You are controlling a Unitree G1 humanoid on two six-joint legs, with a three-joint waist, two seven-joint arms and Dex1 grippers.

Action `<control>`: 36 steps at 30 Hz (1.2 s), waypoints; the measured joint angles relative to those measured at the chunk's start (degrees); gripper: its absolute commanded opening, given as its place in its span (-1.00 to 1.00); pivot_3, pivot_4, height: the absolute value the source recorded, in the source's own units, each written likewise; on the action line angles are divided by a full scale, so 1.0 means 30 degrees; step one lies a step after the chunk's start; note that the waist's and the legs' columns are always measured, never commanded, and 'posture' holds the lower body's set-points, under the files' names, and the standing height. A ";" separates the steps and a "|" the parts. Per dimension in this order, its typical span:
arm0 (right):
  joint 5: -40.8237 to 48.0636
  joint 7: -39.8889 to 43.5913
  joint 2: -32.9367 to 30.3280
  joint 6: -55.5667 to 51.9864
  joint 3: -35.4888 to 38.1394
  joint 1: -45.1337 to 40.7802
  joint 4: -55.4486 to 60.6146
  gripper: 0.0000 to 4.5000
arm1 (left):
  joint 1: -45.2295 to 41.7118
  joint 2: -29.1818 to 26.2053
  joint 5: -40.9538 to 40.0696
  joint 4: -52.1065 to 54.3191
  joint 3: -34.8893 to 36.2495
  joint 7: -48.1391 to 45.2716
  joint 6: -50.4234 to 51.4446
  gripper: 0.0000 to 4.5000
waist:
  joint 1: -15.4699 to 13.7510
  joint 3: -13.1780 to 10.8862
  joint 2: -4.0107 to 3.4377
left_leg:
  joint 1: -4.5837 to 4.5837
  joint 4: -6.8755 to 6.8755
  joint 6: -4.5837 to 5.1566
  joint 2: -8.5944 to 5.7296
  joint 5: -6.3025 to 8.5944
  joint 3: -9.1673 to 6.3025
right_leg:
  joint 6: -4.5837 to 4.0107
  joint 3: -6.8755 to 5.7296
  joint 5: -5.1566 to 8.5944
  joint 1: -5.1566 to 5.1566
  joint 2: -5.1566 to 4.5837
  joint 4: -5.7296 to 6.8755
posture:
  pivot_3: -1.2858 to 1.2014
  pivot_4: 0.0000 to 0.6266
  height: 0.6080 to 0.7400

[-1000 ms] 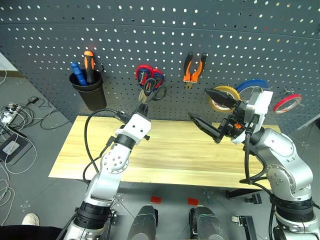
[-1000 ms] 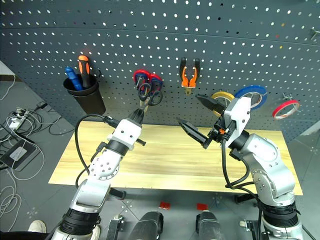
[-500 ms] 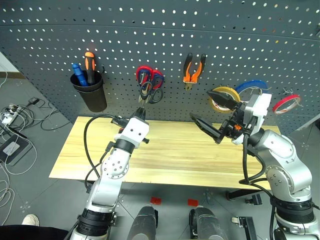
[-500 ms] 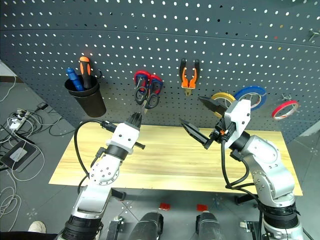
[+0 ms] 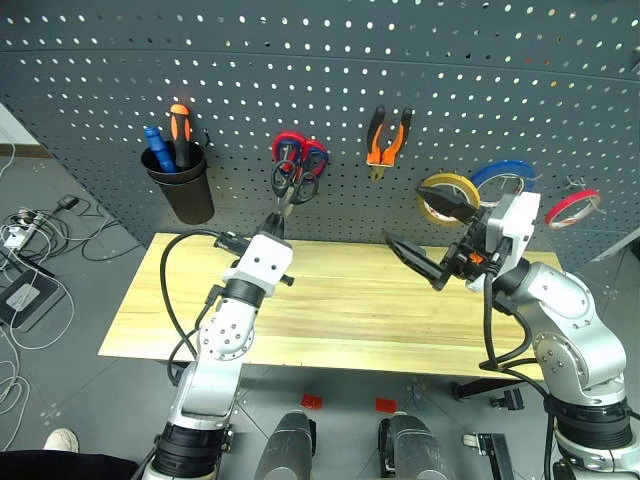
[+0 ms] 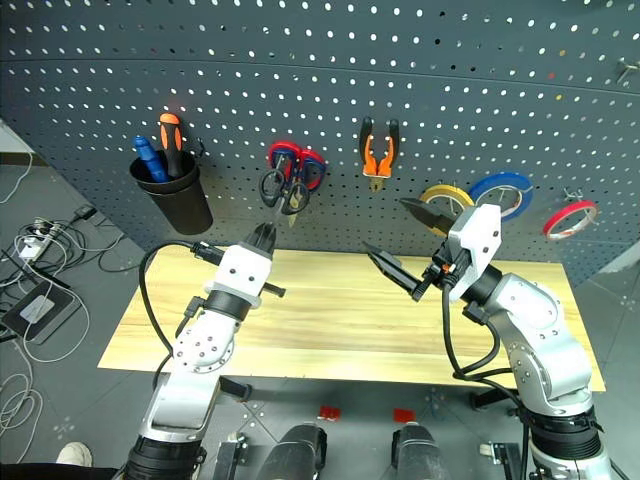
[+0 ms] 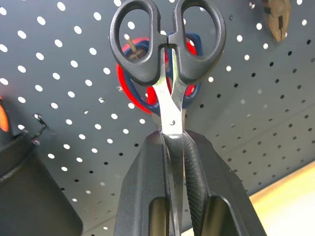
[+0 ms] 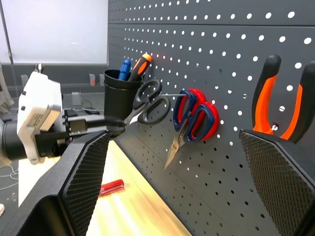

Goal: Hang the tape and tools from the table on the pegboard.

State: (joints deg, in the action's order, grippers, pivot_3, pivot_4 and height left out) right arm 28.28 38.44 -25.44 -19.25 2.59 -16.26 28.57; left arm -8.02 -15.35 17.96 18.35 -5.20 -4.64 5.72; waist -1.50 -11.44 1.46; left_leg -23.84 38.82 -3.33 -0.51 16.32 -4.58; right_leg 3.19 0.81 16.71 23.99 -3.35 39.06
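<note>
Black-handled scissors (image 7: 168, 44), pinched by the blades in the left gripper (image 7: 173, 147), are up at the peg by the red-handled scissors (image 5: 298, 152), nearly hung at 12 o'clock from the desk (image 5: 340, 310); right gripper (image 5: 425, 235) jaws spread.

- Black cup (image 5: 182, 187) mounted on the wall panel, far left; held an orange-handled screwdriver (image 5: 179, 127) and a blue-handled screwdriver (image 5: 155, 146), handles up.
- Red-handled scissors (image 5: 300, 157) hung on a hook, blades down.
- Blue tape roll (image 5: 503, 172) and red tape roll (image 5: 574, 205) hung at the panel's right.
- Cables and a power strip (image 5: 22, 238) lay on the grey floor, left.
</note>
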 measured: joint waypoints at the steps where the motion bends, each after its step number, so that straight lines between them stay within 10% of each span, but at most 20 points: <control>1: -0.0004 0.0003 0.0001 0.0007 -0.0008 0.0004 -0.0017 1.00 | 0.0000 0.0013 0.0020 0.0050 0.0019 0.0030 0.0004 -0.93 | 0.0000 0.0041 0.0001 | 0.0000 0.0000 0.0000 0.0001 0.0000 -0.0001 | 0.0000 0.0000 0.0000 0.0000 0.0000 0.0000 | 0.11 -0.55 1.00; 29: -0.0026 -0.0486 0.0011 -0.0051 -0.0218 0.0128 -0.0001 1.00 | -0.1118 -0.0099 -0.0367 -0.1867 0.0360 -0.0617 0.0546 -0.93 | -0.0003 0.0336 -0.0013 | 0.0255 -0.0017 0.0064 0.0001 0.0038 0.0019 | -0.0002 0.0017 0.0001 -0.0255 0.0006 -0.0029 | 0.10 -0.51 1.00; 36: -0.0038 -0.0692 0.0008 -0.0058 -0.0246 0.0128 -0.0001 1.00 | -0.1160 -0.0071 -0.0505 -0.1872 0.0490 -0.0647 0.0869 0.03 | 0.0000 0.0336 -0.0013 | 0.0263 -0.0016 0.0073 0.0003 0.0042 0.0021 | -0.0001 0.0026 0.0001 -0.0257 0.0006 -0.0027 | 0.09 -0.50 1.00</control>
State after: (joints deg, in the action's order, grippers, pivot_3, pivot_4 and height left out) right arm 28.17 36.36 -25.42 -19.42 1.85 -15.88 28.57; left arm -11.50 -15.56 16.45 12.74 -3.73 -6.58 8.33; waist -1.50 -10.44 1.43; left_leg -23.05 38.78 -3.11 -0.50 16.44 -4.52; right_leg 3.18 0.88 16.72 23.22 -3.34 38.98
